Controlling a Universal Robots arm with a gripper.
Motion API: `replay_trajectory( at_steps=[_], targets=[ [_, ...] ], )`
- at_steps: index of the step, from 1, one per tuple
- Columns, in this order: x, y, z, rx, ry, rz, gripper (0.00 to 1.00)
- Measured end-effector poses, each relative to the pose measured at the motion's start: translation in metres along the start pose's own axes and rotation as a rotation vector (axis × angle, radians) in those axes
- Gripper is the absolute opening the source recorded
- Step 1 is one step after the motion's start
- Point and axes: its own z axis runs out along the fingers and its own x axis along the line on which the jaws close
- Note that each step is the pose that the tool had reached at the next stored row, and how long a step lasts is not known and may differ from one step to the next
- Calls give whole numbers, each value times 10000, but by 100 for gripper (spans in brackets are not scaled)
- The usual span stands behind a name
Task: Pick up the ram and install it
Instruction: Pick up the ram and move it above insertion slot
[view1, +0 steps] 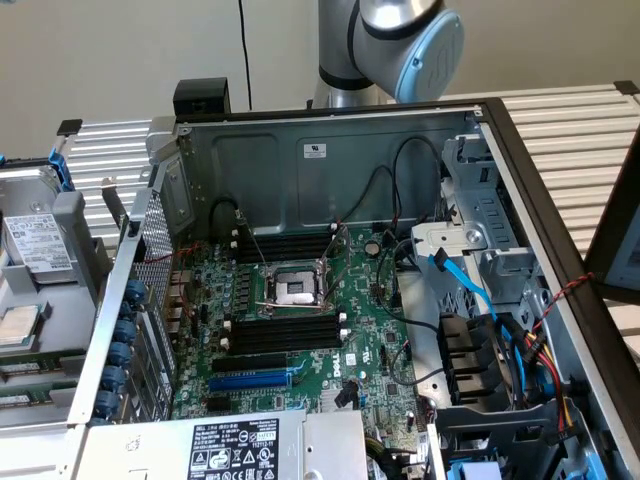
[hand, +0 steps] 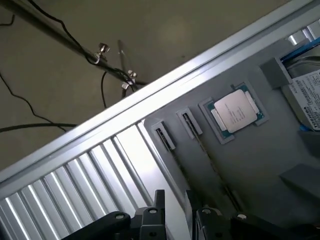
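The ram (hand: 212, 165) stands on edge in a slot of the grey parts tray (hand: 260, 165), a thin dark line running from a grey end clip. A second slot (hand: 164, 136) lies parallel beside it. My gripper (hand: 175, 217) hangs over the tray's edge close to these slots, its dark fingers (hand: 159, 210) apart with nothing between them. In the exterior view the same tray (view1: 70, 240) sits at the left, beside the open computer case, with thin green strips (view1: 22, 372) low in it. The motherboard's long black memory slots (view1: 285, 330) flank the CPU socket (view1: 295, 288).
A loose processor (hand: 235, 111) and a hard drive (hand: 310, 95) lie in the tray. The case holds a blue expansion slot (view1: 250, 380), cables (view1: 480, 300) and drive bays (view1: 480, 200). The arm's elbow (view1: 400, 40) rises behind the case. A slatted metal table (hand: 75, 185) surrounds it.
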Motion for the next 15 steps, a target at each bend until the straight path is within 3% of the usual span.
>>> replay_trajectory(
  at_steps=[3, 7, 15],
  targets=[
    [-1, 0, 10, 151, -68, -500, 30],
    [-4, 0, 36, 300, -136, -1095, 30],
    [-9, 2, 109, 510, -225, -2375, 30]
  ],
)
